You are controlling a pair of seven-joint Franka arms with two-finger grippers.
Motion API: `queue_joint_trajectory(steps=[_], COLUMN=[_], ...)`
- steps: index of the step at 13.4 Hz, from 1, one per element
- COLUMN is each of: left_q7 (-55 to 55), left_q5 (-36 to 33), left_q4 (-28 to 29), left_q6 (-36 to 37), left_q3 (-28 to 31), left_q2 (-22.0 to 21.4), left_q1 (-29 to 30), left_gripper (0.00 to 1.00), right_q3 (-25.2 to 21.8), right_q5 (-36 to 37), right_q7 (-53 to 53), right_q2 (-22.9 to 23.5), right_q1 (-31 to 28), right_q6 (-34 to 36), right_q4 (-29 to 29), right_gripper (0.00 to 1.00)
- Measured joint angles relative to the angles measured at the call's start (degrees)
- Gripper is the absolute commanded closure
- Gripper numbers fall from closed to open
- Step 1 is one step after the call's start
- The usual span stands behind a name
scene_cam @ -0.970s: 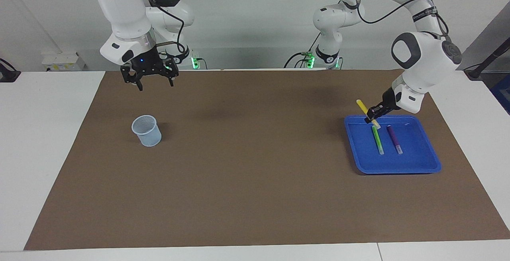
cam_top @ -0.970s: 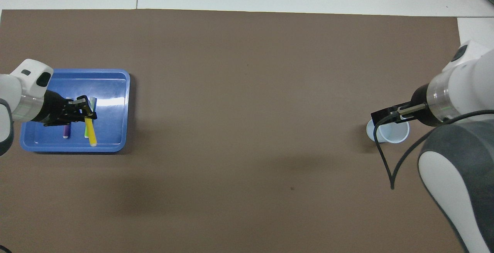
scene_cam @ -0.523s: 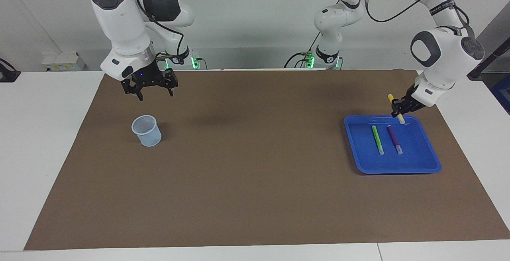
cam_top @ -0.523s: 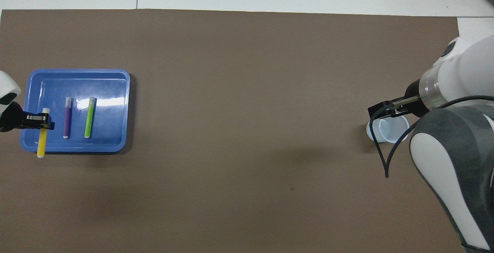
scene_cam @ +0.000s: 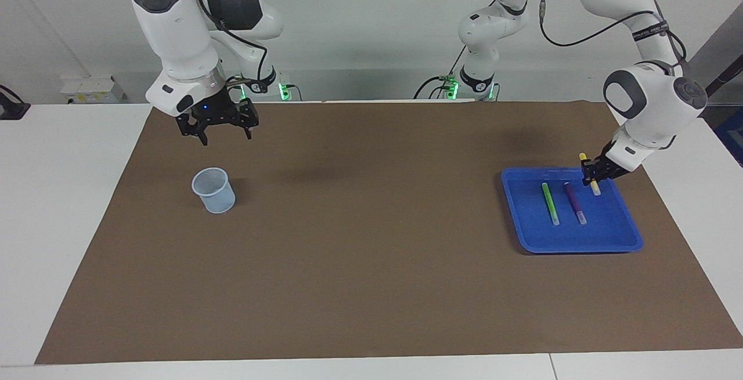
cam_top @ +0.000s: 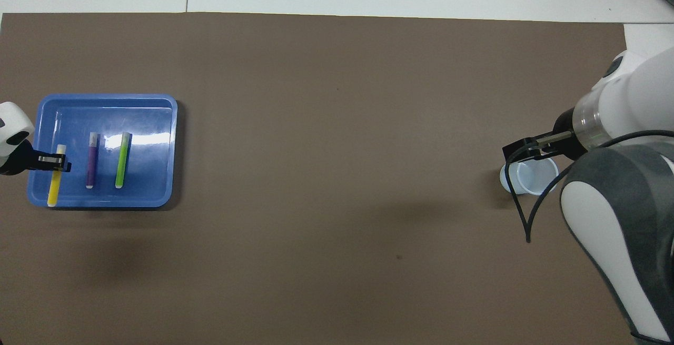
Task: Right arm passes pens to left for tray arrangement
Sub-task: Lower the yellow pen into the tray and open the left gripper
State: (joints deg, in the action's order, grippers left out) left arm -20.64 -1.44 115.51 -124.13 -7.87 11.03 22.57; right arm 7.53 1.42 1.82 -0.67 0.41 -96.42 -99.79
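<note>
At the left arm's end of the table I see the left gripper clamped on the yellow pen, held tilted over the tray, its pale tip low inside the rim. From my facing view the tray sits at about four o'clock, the cup at about nine. My overhead view shows most of the pen's length; facing, the gripper hides part. Right gripper hangs spread apart, holding nothing, roughly over the cup. I count three pens, green pen and purple pen lying flat, one tray, one cup.
</note>
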Motion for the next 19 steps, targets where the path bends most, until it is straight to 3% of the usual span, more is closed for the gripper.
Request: queue_joint_trajectory(steps=[7,8,10,11,14,19], left_q7=[-1.93,-1.95,-2.04,-2.04,-2.05,-2.05], left_q5=[-0.28,-0.30,-0.38,-0.39,-0.41,-0.41], left_q4=[-0.22,-0.29,-0.30,-0.29,-0.29,-1.63], left_q6=[-10.47,-11.26,-12.41,-12.45,-12.72,-11.35], left_q3=[0.03,0.03,0.01,0.00,-0.08,-0.32], left_q2=[7.21,7.28,7.54,7.55,7.84,8.02], left_q1=[1.54,1.57,1.62,1.63,1.64,1.64], left_gripper=[1.00,0.72,0.04,0.00,0.00,0.00], right_q3=[-0.68,-0.68,-0.69,-0.69,-2.02,-4.01], right_q5=[0.00,0.00,-0.44,-1.20,-2.38,-2.56], right_q7=[0.00,0.00,0.00,0.00,0.00,0.00], right_q2=[-0.09,-0.20,-0.95,-1.17,-0.62,0.40], right_q1=[0.01,0.01,0.01,0.04,0.12,0.16], right_q6=[0.00,-0.01,0.00,1.03,8.59,8.74], right_q4=[0.33,0.55,1.43,2.56,8.12,8.63], right_gripper=[0.00,0.00,0.00,0.00,0.00,0.00])
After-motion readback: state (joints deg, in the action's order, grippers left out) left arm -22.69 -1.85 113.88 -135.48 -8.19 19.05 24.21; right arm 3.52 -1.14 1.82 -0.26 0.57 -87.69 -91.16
